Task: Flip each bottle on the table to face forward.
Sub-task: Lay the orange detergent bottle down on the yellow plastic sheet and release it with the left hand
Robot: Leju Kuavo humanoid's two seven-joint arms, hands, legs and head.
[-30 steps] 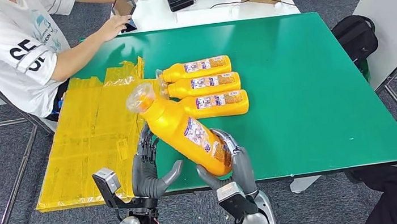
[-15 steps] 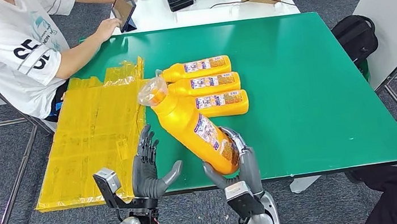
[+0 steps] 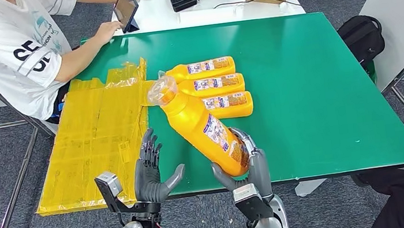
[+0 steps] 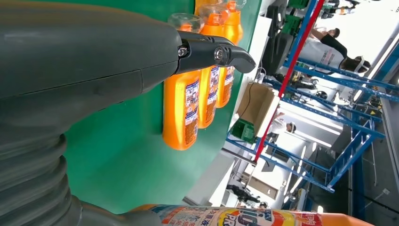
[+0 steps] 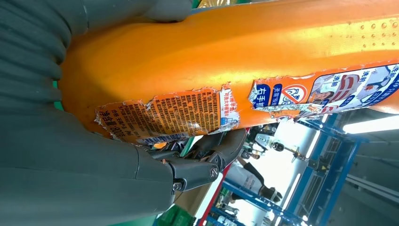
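Orange bottle [image 3: 201, 127] hangs tilted over the green counter [image 3: 315, 106], its base gripped by the right robot hand [image 3: 247, 166]; the left robot hand [image 3: 151, 169] waits empty, fingers spread; its neck may knock the three lying bottles [image 3: 211, 86].

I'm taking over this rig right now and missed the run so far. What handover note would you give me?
Right robot hand: grips the base of the tilted orange bottle, cap end raised toward the row.
Left robot hand: open, holding nothing, at the near table edge.
Three bottles lie side by side mid-table, labels up.
Done: those three look flipped.
Left: lay the held bottle down label-up beside them.
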